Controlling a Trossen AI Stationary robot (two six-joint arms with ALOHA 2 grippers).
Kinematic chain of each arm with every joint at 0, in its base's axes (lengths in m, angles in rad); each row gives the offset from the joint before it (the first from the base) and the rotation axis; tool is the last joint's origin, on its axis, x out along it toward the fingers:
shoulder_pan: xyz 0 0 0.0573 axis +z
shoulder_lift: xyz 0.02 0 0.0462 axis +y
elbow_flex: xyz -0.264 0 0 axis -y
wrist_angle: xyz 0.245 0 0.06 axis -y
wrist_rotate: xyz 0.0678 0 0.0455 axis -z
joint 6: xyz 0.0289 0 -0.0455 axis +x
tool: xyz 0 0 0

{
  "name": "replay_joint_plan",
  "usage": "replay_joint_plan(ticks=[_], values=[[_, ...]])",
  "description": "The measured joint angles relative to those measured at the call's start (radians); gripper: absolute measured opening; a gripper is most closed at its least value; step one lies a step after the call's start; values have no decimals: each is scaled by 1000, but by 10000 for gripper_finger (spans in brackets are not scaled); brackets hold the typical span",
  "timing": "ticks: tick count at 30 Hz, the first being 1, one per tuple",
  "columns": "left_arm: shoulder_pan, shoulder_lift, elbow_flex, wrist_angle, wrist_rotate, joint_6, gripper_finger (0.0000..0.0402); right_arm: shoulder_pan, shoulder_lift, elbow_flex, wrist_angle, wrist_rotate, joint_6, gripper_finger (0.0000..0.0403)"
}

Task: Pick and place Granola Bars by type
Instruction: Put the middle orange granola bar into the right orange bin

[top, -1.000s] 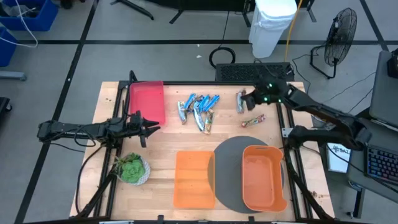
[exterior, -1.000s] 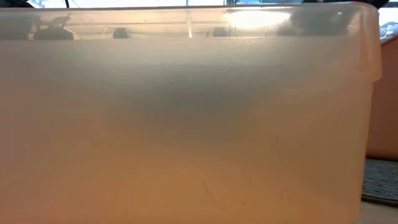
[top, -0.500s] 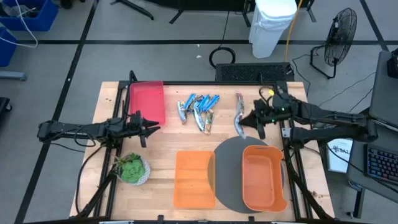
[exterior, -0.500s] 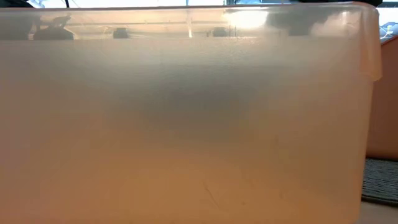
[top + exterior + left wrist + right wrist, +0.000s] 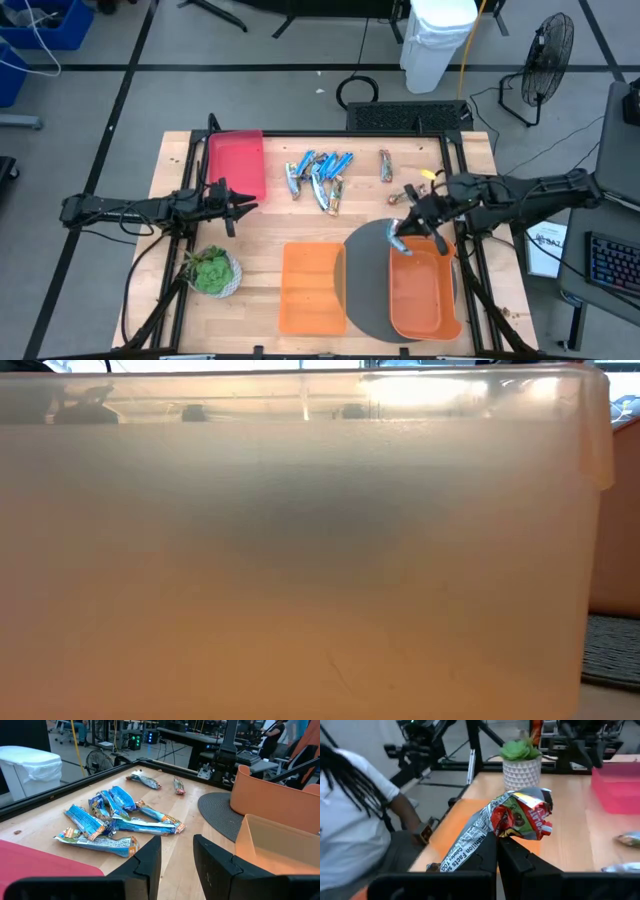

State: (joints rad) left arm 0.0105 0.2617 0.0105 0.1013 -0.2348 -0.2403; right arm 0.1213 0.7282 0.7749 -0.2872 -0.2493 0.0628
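Several blue granola bars [image 5: 320,175] lie in a heap on the table's far middle [image 5: 110,820]. A reddish bar [image 5: 385,165] lies to the right of the heap, and another [image 5: 408,195] lies close to my right gripper. My right gripper [image 5: 405,228] is shut on a silver-and-red bar [image 5: 520,817] above the far left corner of the orange tub [image 5: 425,285]. My left gripper [image 5: 243,203] waits open at the left, by the red box [image 5: 237,163], its fingers [image 5: 150,860] empty. My right gripper pinches the silver-and-red bar between its two fingers on the wrapper's crumpled middle [image 5: 502,834]. The fingers come nearly level from the table's right side and lie across the bar. The bar is lifted clear, and its long silver end [image 5: 465,845] slants down past the fingers.
A deep orange box [image 5: 310,285] lies near the front, left of a round grey mat [image 5: 365,270] that the tub stands on. A green plant in a white bowl [image 5: 212,270] stands front left. The orange box's wall [image 5: 300,560] fills the low view. A person sits by the table's near edge.
My right gripper has swung from the table's far right corner toward the near edge, rising and rolling as it went. It stays shut on the silver-and-red bar, which has come clear of the table and now hangs over the orange tub's far rim.
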Motion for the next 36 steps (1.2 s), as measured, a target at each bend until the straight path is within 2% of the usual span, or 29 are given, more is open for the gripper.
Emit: replay_joint_plan(ticks=[5, 10, 17, 19, 25, 30, 33, 36], values=[[0, 0, 0, 0, 0, 0, 118, 2, -147, -79, -9, 160, -19, 0], [0, 0, 0, 1, 0, 0, 118, 2, -367, -221, 65, 243, 46, 0], [0, 0, 0, 1, 0, 0, 118, 5, -591, -324, 165, 242, 61, 0], [0, 0, 0, 0, 0, 0, 118, 5, -628, -331, 165, 204, 97, 0], [0, 0, 0, 3, 0, 0, 118, 5, -662, -351, 197, 39, 184, 0], [0, 0, 0, 6, 0, 0, 118, 5, -632, -406, 192, 34, 263, 0], [0, 0, 0, 6, 0, 0, 118, 5, -583, -424, 188, 39, 371, 0], [0, 0, 0, 6, 0, 0, 118, 6, -508, -424, 204, 90, 486, 0]])
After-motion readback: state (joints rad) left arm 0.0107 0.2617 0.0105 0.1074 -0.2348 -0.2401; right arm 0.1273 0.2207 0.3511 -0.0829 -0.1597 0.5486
